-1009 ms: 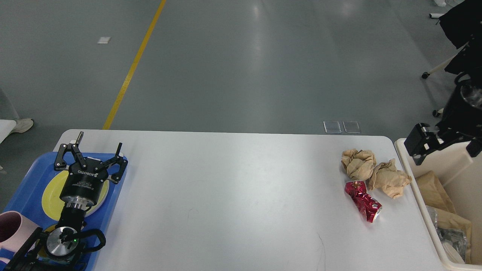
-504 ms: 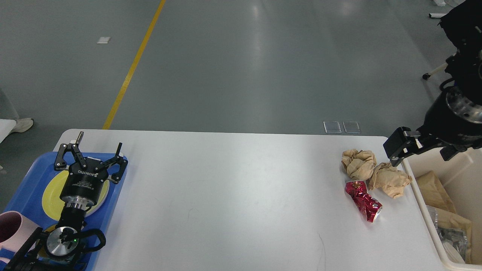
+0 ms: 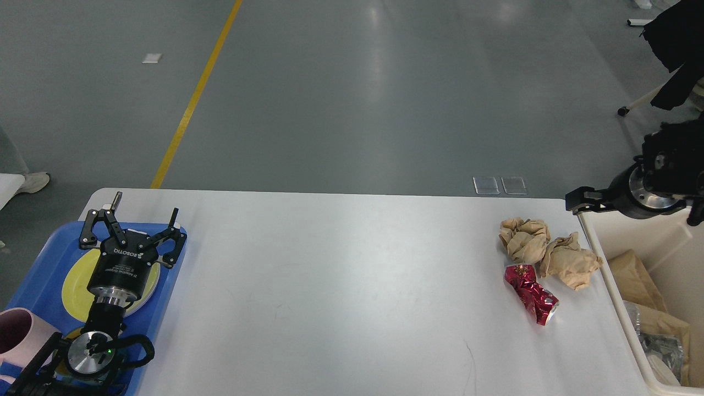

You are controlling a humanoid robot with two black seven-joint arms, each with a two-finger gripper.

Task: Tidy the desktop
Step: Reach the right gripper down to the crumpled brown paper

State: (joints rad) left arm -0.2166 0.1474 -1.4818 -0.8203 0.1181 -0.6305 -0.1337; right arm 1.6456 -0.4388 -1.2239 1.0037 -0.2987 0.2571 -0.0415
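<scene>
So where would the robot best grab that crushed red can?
Probably across the narrow waist of the crushed red can, coming straight down from above. It lies flat on the desktop, slanting away from the two paper balls above it, so fingers closing across its long axis should fit either side.

Industrial hall or lab, polished grey concrete floor (image 3: 352, 88), painted yellow floor line (image 3: 192, 102)

You have the bench (image 3: 341, 286) lying flat across the near half of the view: a wide, plain white rectangular top with rounded far corners, smooth and faintly glossy, running from the left side almost to the right edge.
</scene>
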